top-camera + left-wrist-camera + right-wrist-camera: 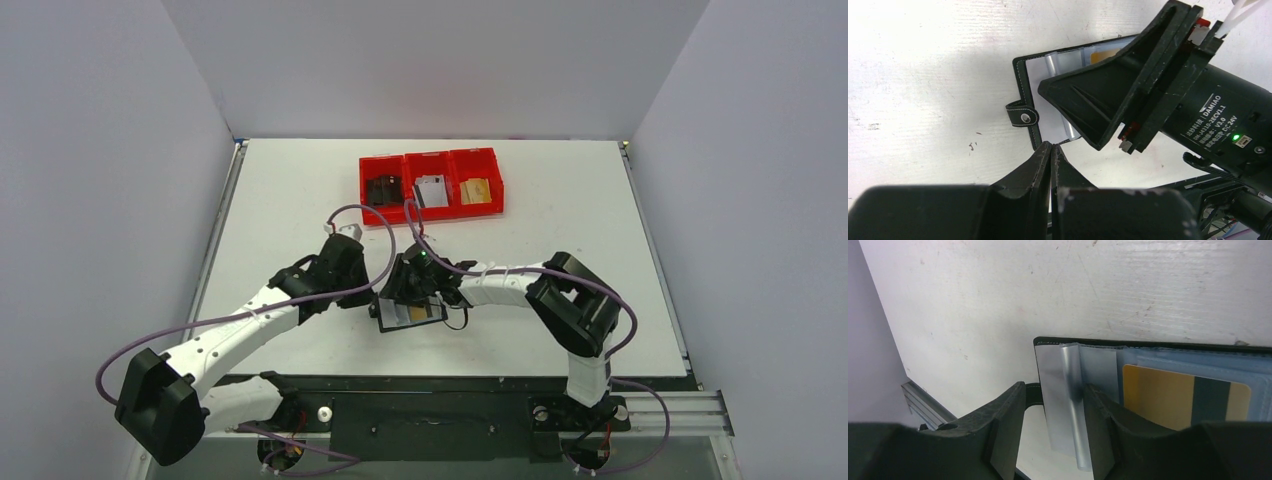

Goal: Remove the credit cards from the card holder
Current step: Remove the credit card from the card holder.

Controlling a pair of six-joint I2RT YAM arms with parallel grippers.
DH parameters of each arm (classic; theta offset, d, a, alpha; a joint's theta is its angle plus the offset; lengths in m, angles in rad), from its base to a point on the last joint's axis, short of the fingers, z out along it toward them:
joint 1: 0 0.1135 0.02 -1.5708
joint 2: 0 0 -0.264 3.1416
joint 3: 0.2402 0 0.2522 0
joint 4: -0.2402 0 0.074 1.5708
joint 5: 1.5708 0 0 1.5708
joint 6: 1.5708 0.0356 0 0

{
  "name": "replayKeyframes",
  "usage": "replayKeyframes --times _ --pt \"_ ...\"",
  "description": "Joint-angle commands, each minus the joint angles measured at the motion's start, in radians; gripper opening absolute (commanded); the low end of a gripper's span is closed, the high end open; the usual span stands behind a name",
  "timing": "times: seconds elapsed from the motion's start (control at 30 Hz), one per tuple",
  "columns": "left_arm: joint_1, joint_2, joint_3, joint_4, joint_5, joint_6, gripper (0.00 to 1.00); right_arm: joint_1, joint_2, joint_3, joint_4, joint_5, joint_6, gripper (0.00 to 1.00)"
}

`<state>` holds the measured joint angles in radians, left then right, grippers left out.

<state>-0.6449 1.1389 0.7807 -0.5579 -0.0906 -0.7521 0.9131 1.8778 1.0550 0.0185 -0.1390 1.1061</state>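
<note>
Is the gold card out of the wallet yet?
No, the gold card sits under the clear sleeve inside the open wallet.

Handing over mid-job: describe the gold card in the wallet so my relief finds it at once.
On the white table, nearer the arms than the red bins, an open black card holder lies flat. Inside it, behind a clear bluish pocket, sits the gold card. Its dark stripe and that pocket set it apart from the plain grey sleeve beside it.
</note>
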Motion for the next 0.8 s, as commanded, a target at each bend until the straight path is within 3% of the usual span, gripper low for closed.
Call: replayKeyframes --times 0.0,0.27,0.77 --pt "0.006 -0.008 0.035 -0.007 0.036 0.013 0.00 0.020 0.008 0.039 0.085 -0.007 0.029 0.44" --pt "0.006 -0.001 0.039 0.010 0.084 0.019 0.00 0.018 -0.025 -0.003 0.118 0.006 0.050 0.49" --pt "0.005 0.031 0.094 0.028 0.124 0.007 0.00 0.032 -0.106 -0.133 0.238 0.051 0.159 0.50"
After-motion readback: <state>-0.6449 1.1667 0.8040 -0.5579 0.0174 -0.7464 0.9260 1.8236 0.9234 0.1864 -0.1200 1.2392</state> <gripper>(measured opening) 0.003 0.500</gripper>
